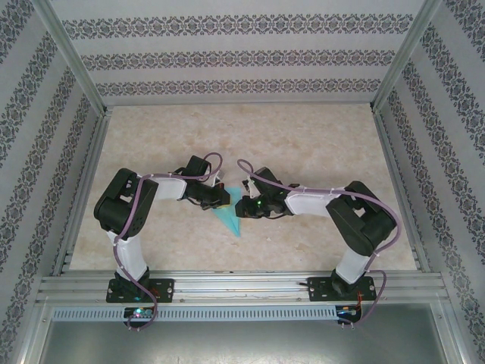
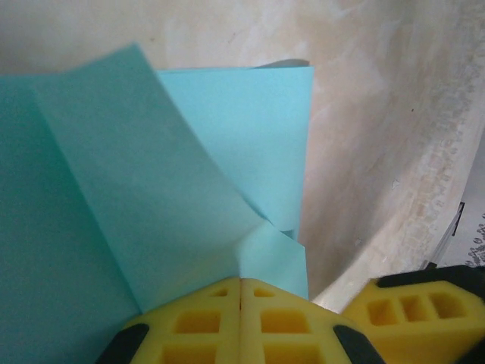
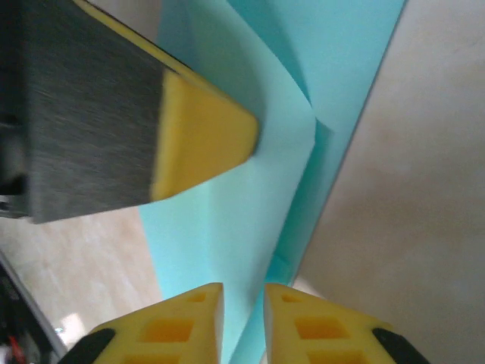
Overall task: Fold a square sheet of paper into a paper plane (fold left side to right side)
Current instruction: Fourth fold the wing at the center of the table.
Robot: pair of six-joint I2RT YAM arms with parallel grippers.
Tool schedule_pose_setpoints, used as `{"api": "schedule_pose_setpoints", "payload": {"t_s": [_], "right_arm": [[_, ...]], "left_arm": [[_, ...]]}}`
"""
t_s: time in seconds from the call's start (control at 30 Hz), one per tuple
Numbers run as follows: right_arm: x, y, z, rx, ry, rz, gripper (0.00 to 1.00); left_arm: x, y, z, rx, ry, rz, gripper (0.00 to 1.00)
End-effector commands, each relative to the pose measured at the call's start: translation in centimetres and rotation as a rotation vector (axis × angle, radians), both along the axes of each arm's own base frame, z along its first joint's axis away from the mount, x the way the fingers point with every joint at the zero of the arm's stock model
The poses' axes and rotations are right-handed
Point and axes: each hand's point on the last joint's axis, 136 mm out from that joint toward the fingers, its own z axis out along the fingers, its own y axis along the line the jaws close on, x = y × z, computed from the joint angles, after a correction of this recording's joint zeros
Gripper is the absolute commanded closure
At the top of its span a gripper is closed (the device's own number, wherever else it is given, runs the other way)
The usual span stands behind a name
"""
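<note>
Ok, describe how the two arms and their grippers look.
The left arm and right arm both have smooth white links between bulky black joints, with a thin purple cable looped along each. The left gripper and right gripper carry blunt yellow fingers moulded with rectangular pockets.
</note>
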Motion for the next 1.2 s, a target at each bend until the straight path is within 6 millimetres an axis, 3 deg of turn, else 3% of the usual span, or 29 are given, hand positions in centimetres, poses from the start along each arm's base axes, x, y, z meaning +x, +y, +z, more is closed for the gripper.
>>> {"api": "schedule_pose_setpoints", "payload": {"t_s": [0.0,0.1,0.2,0.3,0.43,0.77,1.17], "right_arm": [[0.1,-1.0,1.8,0.018,-0.023,-0.031,0.72],[-0.2,-1.7,2.5,0.023,-0.028,-0.040,0.72],[-1.1,-1.5,3.0,0.053,-0.005,-0.022,0.81],[-2.2,-0.2,3.5,0.119,0.030,0.005,0.92],[-3.4,1.7,3.4,0.176,0.075,0.033,0.99],[-4.2,2.8,0.5,0.133,0.135,0.039,1.00],[-6.1,1.8,-1.5,0.080,0.187,0.038,1.00]], "left_arm": [[-2.2,2.2,-4.9,0.155,0.083,0.005,1.00],[-2.3,2.2,-5.0,0.155,0.084,0.006,1.00],[-2.2,2.2,-4.9,0.156,0.084,0.007,1.00],[-2.2,2.2,-4.8,0.157,0.082,0.008,1.00],[-2.2,2.3,-4.8,0.160,0.082,0.012,1.00],[-2.2,2.3,-4.7,0.163,0.082,0.014,1.00],[-2.1,2.4,-4.8,0.165,0.084,0.016,1.00]]}}
